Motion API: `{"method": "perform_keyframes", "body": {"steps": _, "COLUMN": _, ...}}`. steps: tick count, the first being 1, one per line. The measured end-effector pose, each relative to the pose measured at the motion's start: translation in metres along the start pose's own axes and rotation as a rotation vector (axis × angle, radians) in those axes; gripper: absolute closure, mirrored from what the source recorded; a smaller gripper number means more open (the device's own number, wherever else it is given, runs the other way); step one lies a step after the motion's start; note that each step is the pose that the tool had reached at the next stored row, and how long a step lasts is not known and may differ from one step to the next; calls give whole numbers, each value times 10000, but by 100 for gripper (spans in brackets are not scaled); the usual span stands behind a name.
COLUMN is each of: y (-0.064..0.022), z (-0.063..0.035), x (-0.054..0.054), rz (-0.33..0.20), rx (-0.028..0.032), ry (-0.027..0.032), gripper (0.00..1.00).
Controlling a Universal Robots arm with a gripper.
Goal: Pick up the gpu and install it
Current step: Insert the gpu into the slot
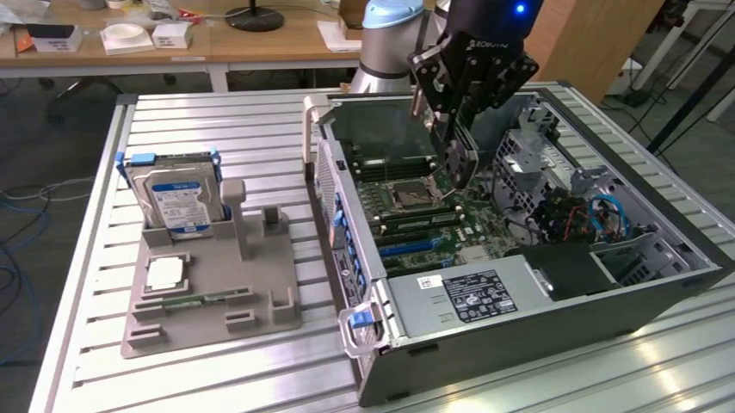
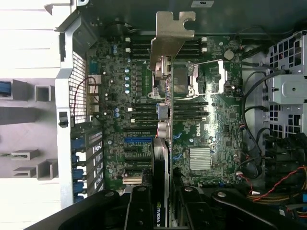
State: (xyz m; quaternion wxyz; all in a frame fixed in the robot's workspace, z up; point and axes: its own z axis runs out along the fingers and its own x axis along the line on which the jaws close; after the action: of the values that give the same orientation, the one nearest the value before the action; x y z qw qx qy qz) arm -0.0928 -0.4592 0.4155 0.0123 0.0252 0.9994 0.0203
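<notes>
The end effector (image 1: 450, 120) is clenched on the gpu (image 1: 462, 162), gripping the thin black card by 1 end so it hangs edge-down inside the open computer case (image 1: 517, 320), above the motherboard (image 1: 435, 213) and apart from it. In the wrist view the card runs edge-on from the fingers (image 2: 139, 208) to its silvery bracket (image 2: 171, 36), lying over the processor socket (image 2: 207, 76), not over the blue expansion slots (image 2: 139, 140). Lowered here, its edge would probably strike the socket or memory sticks. A narrow grip could let the card pivot, and the bracket might snag the case's rear wall. The hard drive (image 1: 178, 200) stands in its grey holder (image 1: 219, 305) on the table (image 1: 206, 112), at the exterior view's left.
</notes>
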Motion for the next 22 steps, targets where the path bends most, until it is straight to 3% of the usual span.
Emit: {"method": "perform_keyframes", "body": {"steps": 22, "y": 0, "z": 1, "x": 0, "rz": -782, "rx": -18, "ry": 32, "gripper": 74}}
